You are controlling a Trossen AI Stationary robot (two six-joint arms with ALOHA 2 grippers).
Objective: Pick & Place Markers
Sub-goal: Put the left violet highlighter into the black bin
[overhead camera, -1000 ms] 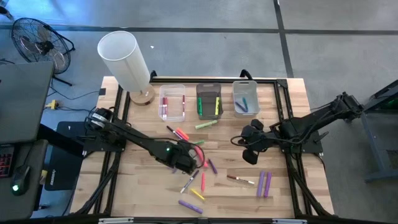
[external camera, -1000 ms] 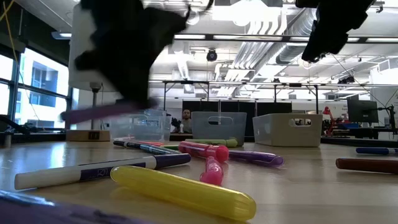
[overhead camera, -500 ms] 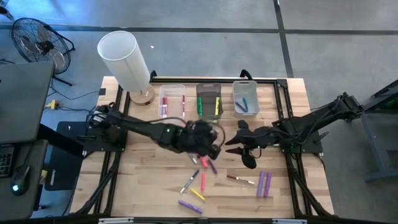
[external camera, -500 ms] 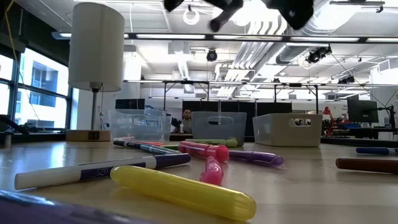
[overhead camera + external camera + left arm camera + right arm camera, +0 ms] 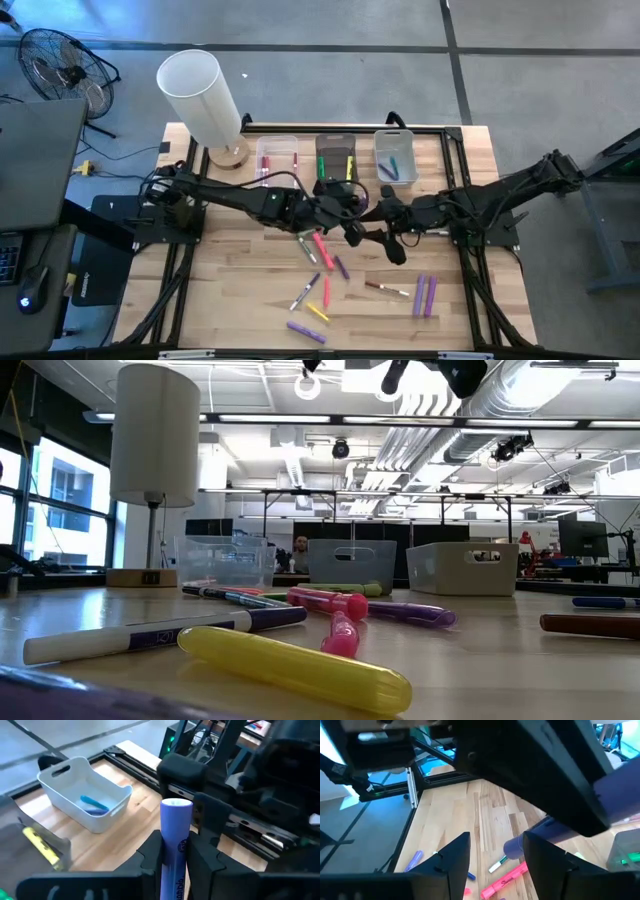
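Observation:
My left gripper [image 5: 350, 220] is raised above the middle of the table and shut on a purple marker [image 5: 175, 835]. The marker's free end [image 5: 514, 848] reaches between the fingers of my right gripper [image 5: 492, 855]. That gripper [image 5: 377, 228] faces the left one and is open; I see no finger touching the marker. Several loose markers lie flat on the wooden table: pink ones [image 5: 320, 246], two purple ones [image 5: 425, 295], a yellow one [image 5: 317, 312] and a dark red one [image 5: 386, 289]. My left gripper pinches the purple marker's barrel [image 5: 174, 862] between its two fingers. The marker lies across the fingers and sticks out on both sides of them, one end by my right gripper. The fingers point slightly downward toward the table's right side. The marker is lifted clear of the table.
Three bins stand in a row at the far edge: a clear one [image 5: 277, 165], a grey one [image 5: 337, 160] and a pale one [image 5: 395, 158] with blue markers. A white lamp [image 5: 200, 95] stands at the far left. Bare wood lies near the left edge.
My left gripper has risen from the table with the purple marker and gone toward the right gripper, tipping up from pointing down to nearly level. My right gripper has tipped up toward level and opened, and the marker's end now stands between its fingers.

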